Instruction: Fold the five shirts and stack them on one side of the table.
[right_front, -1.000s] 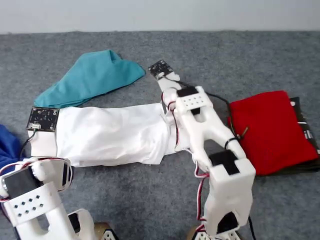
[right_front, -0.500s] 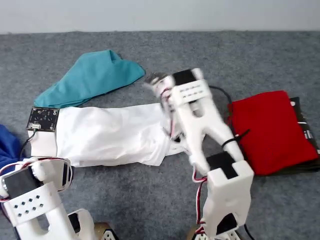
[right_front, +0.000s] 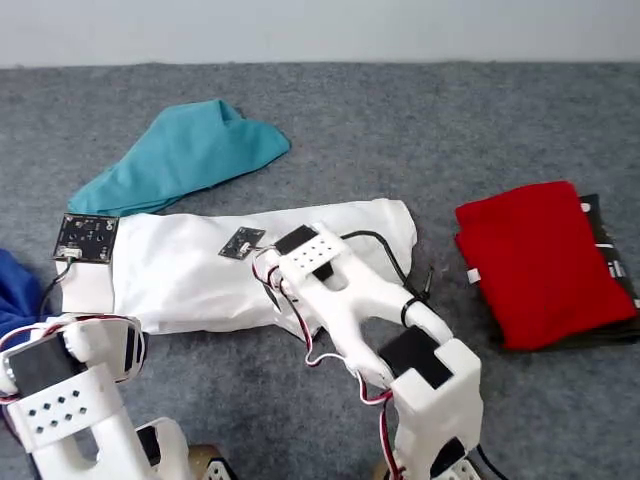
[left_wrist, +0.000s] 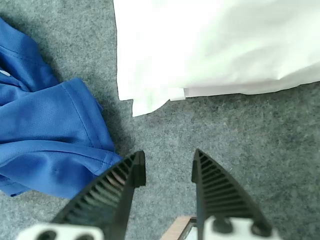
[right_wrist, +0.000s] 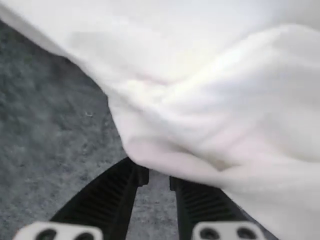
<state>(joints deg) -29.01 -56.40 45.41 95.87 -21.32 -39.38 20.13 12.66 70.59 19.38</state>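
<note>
A white shirt (right_front: 190, 270) lies spread across the middle of the table. My right arm (right_front: 330, 275) reaches over its near half. In the right wrist view my right gripper (right_wrist: 159, 179) is at the shirt's edge (right_wrist: 165, 160), open by a narrow gap with only grey table between the fingers. My left gripper (left_wrist: 167, 167) hangs open over bare table near the white shirt's left corner (left_wrist: 150, 97), beside a crumpled blue shirt (left_wrist: 45, 135). A teal shirt (right_front: 185, 150) lies loose at the back left. A folded red shirt (right_front: 540, 265) rests at the right.
The red shirt lies on a dark folded item (right_front: 605, 235) near the table's right edge. The blue shirt (right_front: 15, 290) pokes in at the left edge. My left arm (right_front: 70, 400) stands at the front left. The grey table (right_front: 480, 130) is bare at the back right.
My right arm has swung from the white shirt's right end to the left and nearer, over its middle. The shirt's right end now shows spread out. The left arm has kept still.
</note>
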